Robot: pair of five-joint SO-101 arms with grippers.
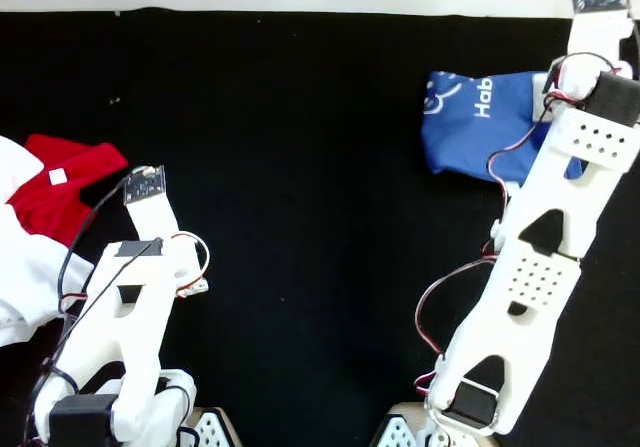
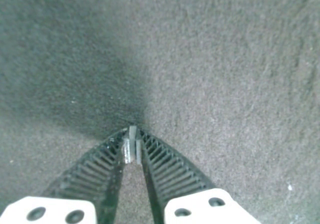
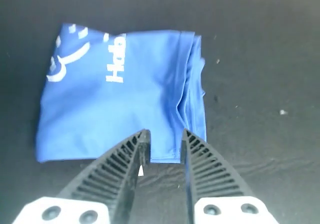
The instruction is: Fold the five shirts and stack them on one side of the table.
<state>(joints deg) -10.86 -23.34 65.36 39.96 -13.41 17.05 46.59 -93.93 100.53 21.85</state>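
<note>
Right gripper (image 3: 163,136): jaws a little apart, holding nothing; you are over the near hem of the blue shirt (image 3: 115,103), though whether you are touching it is hard to say.
Blue shirt: folded, lying just ahead of your tips, its long axis across them, on the far right of the desk (image 1: 300,117).
Left gripper (image 2: 131,139): closed, empty, over bare desk.
Red shirt (image 1: 70,177), white shirt (image 1: 25,267): heaped at the left edge, nearer your left arm.

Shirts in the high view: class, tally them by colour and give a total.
Blue shirt: 1
Red shirt: 1
White shirt: 1 visible as a heap; whether it hides more cannot be told
Total: 3
</note>
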